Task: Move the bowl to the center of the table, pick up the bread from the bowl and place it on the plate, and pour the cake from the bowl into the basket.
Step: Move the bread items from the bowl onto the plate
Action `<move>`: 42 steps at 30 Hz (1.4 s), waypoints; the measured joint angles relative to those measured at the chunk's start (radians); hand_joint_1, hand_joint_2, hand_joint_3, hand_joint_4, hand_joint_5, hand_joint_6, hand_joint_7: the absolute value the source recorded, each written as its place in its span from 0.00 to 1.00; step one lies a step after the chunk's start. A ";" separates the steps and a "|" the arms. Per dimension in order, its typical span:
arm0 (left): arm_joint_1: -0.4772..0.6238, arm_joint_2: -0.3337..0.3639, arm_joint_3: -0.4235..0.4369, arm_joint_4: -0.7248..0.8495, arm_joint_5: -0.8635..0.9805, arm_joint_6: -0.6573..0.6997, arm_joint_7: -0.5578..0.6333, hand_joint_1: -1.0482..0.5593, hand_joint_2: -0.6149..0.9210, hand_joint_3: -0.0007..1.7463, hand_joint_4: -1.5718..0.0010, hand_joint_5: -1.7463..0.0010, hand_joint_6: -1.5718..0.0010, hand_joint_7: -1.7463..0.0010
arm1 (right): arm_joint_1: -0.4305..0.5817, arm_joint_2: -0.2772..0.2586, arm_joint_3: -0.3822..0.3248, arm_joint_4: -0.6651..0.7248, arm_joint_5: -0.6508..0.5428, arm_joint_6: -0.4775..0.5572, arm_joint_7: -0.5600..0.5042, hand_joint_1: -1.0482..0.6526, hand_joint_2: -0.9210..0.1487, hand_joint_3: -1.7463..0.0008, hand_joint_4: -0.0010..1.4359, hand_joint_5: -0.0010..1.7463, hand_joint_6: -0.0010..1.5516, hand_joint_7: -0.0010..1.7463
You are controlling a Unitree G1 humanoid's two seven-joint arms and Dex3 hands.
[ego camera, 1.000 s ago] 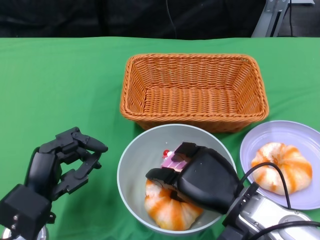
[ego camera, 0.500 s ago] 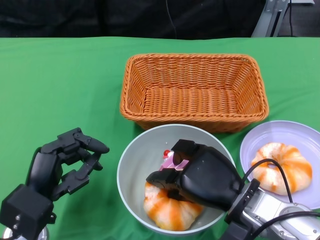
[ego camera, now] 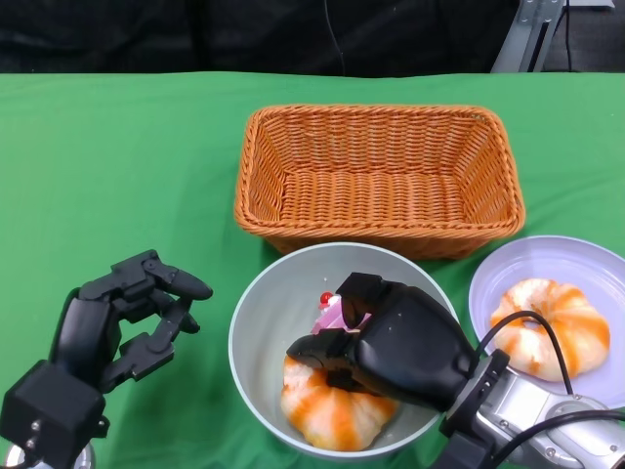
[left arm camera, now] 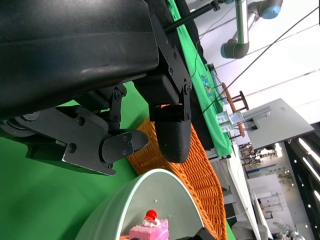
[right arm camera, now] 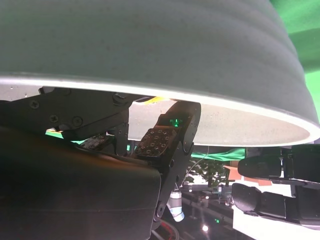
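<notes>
bowl [ego camera: 256,337]: on green table [ego camera: 117,166], touching near wall of wicker basket [ego camera: 379,176] | right hand [ego camera: 395,347]: inside bowl, fingers closed on striped bread [ego camera: 327,410], pink cake [ego camera: 330,315] just beyond | left hand [ego camera: 117,318]: beside bowl, apart, fingers curled, nothing held | plate [ego camera: 508,283]: right of bowl, carried another bread [ego camera: 547,327].

A green cloth [ego camera: 117,156] covers the table, running back to a black backdrop [ego camera: 244,34]; a grey metal bracket [ego camera: 532,29] shows at the far right corner; the left wrist view takes in a bright white room with a grey robot arm [left arm camera: 240,35], dark cables, a wooden stool [left arm camera: 234,97] and ceiling strip lights [left arm camera: 307,150]
</notes>
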 measured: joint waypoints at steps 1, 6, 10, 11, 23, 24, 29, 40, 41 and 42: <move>0.000 0.000 0.000 0.000 0.000 0.000 0.002 0.67 0.91 0.39 0.51 0.23 0.48 0.42 | 0.000 0.000 0.000 0.000 0.000 0.000 0.001 0.43 0.03 1.00 0.52 0.67 0.74 0.03; 0.000 0.000 -0.001 0.000 0.001 0.000 0.004 0.67 0.91 0.39 0.51 0.23 0.48 0.41 | 0.000 0.000 -0.001 0.005 0.005 -0.006 -0.006 0.44 0.04 1.00 0.51 0.72 0.76 0.03; 0.000 0.000 -0.001 0.000 0.001 -0.003 0.004 0.67 0.91 0.39 0.51 0.23 0.48 0.41 | 0.000 0.002 -0.003 0.016 0.016 -0.014 -0.021 0.43 0.03 1.00 0.50 0.74 0.76 0.03; 0.001 0.000 -0.001 0.000 0.001 -0.003 0.004 0.67 0.91 0.39 0.51 0.23 0.48 0.41 | 0.000 0.004 -0.005 0.020 0.023 -0.020 -0.023 0.43 0.02 1.00 0.49 0.75 0.76 0.03; 0.001 0.000 -0.001 0.000 -0.001 -0.003 0.004 0.67 0.91 0.39 0.51 0.22 0.48 0.41 | -0.008 0.008 -0.013 0.048 0.061 -0.044 -0.037 0.45 0.00 0.99 0.48 0.79 0.75 0.04; 0.001 0.000 -0.001 0.000 -0.001 -0.003 0.004 0.67 0.91 0.39 0.51 0.22 0.48 0.41 | -0.008 0.008 -0.014 0.050 0.072 -0.049 -0.037 0.45 0.00 0.99 0.48 0.79 0.75 0.04; 0.001 0.000 -0.001 0.000 -0.001 -0.003 0.004 0.67 0.91 0.38 0.51 0.22 0.48 0.41 | -0.008 0.008 -0.032 0.057 0.097 -0.078 -0.033 0.45 0.00 0.99 0.47 0.79 0.74 0.04; 0.001 0.000 -0.001 0.003 -0.001 -0.003 0.004 0.67 0.92 0.37 0.52 0.22 0.49 0.41 | -0.008 0.008 -0.054 0.070 0.133 -0.111 -0.021 0.45 0.00 0.99 0.49 0.74 0.73 0.04; 0.001 0.000 -0.001 0.004 -0.001 -0.003 0.004 0.67 0.92 0.37 0.52 0.22 0.49 0.41 | -0.008 0.008 -0.055 0.070 0.135 -0.114 -0.020 0.46 0.00 0.97 0.50 0.73 0.74 0.04; 0.001 0.000 -0.001 0.006 -0.001 -0.004 0.004 0.67 0.92 0.37 0.52 0.22 0.49 0.41 | -0.008 0.008 -0.059 0.070 0.138 -0.118 -0.020 0.46 0.00 0.97 0.50 0.73 0.74 0.04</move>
